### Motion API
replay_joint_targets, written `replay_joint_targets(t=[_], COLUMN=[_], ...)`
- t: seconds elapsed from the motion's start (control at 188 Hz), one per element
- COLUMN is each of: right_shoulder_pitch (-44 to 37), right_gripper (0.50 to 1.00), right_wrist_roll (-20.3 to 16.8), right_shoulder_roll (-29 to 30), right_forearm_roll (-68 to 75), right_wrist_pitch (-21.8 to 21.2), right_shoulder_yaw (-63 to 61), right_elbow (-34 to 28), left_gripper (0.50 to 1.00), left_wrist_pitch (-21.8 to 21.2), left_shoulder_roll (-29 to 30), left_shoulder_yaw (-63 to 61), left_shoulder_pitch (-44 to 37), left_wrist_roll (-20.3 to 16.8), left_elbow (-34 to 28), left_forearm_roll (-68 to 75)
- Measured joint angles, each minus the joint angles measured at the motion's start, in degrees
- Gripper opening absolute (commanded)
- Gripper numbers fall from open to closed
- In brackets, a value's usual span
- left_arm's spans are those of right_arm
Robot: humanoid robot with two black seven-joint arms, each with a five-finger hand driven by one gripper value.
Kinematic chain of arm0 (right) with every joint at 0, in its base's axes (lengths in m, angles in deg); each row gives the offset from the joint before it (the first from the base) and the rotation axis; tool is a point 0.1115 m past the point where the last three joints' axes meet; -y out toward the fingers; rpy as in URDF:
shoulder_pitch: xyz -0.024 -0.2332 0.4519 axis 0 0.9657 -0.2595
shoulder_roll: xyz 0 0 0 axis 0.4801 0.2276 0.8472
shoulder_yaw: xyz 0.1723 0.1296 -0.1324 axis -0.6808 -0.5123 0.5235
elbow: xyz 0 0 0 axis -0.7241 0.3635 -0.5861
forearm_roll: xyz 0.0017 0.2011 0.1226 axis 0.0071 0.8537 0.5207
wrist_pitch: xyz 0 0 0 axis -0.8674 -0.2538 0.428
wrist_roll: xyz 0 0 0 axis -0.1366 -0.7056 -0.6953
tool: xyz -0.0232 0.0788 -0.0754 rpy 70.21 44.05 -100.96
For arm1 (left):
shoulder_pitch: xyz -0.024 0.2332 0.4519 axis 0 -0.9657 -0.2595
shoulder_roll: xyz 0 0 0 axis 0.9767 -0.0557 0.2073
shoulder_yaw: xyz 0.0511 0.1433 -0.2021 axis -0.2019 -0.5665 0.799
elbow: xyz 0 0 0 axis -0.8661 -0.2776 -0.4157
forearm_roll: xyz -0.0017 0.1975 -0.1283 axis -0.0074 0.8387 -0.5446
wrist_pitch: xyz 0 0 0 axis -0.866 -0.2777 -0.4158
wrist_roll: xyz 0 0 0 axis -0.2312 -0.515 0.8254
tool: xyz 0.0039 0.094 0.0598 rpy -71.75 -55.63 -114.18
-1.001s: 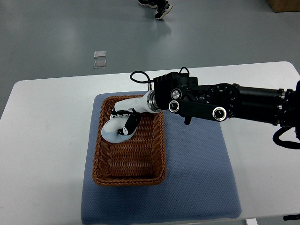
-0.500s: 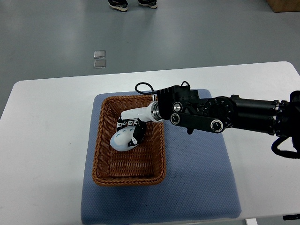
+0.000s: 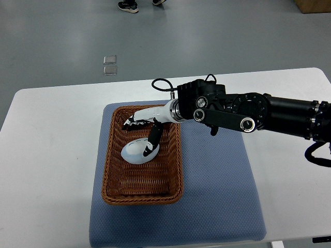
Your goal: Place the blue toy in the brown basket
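- Top view: the right hand (image 3: 144, 129) reaches in from the right edge on a long black arm and hangs over the far half of the brown basket (image 3: 115, 175).
- Its white fingers (image 3: 153, 138) are spread and loosened, gripping nothing. One dark-tipped finger points down and seems to touch the top of the blue toy (image 3: 135, 152), or sits just over it; which of the two I cannot tell. The other fingers fan out toward the basket's far-left corner.
- The blue toy, a pale, rounded, egg-like thing with a few dark marks, lies on the woven floor inside the basket, near its middle, clear of the side walls.
- The basket stands on the left part of a blue mat (image 3: 217, 196), and the mat lies on a white table (image 3: 51, 155).
- The black wrist housing and a looped cable (image 3: 158, 83) sit above the basket's far-right corner and hide part of that rim.
- On the grey floor beyond the table lie two small square plates (image 3: 109, 64), and a person's shoes (image 3: 128, 5) show at the top edge.
- The left arm is not seen.
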Motion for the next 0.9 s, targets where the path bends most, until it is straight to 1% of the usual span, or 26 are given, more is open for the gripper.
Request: replay_joint_targets(t=[0.096,0.213,0.378,0.474,0.596,0.655,0.724,0.809,0.9], right_shoulder_pitch=[-1.4,-2.2,-0.3,5.1,13.6,18.0,23.4,29.4,35.0], right_gripper=[0.909,0.909,0.909,0.909,0.909,0.909,0.909,0.909,0.909], right_wrist_roll=[0.0,0.0,0.1,0.1,0.1,0.4,1.8,3.6,4.4], right_shoulder_roll=[-2.9,-7.0,-11.7,-14.2,-14.4,-13.8,-12.1,-9.4,-7.7], right_forearm_roll=[1.7,4.0,8.1,12.5,18.5,21.4,25.4,30.1,34.5], right_wrist_pitch=[-1.8,-2.6,-3.0,-2.4,-2.2,-2.2,-2.1,-2.1,-2.1], right_shoulder_yaw=[-2.7,-6.8,-14.9,-22.6,-34.3,-39.8,-46.1,-52.2,-57.4], right_elbow=[-1.3,-2.4,-2.6,-2.3,-1.0,-0.1,1.1,1.9,2.4], left_gripper=[1.000,1.000,1.000,1.000,1.000,1.000,1.000,1.000,1.000], left_wrist_pitch=[0.0,-0.1,-0.1,-0.1,-0.1,-0.1,-0.1,-0.1,-0.1], left_shoulder_roll=[0.0,0.0,0.0,0.0,0.0,0.0,0.0,0.0,0.0], left_shoulder_yaw=[0.0,0.0,-0.1,-0.2,-0.2,-0.2,-0.1,-0.1,-0.1], left_shoulder_pitch=[0.0,0.0,0.0,0.0,0.0,0.0,0.0,0.0,-0.1], left_wrist_roll=[0.0,0.0,0.0,0.0,0.0,0.0,0.0,0.0,0.0], left_elbow=[0.0,0.0,0.1,0.1,0.1,0.1,0.1,0.1,0.1], left_forearm_roll=[0.0,0.0,0.0,0.0,0.0,0.0,0.0,0.0,0.0])
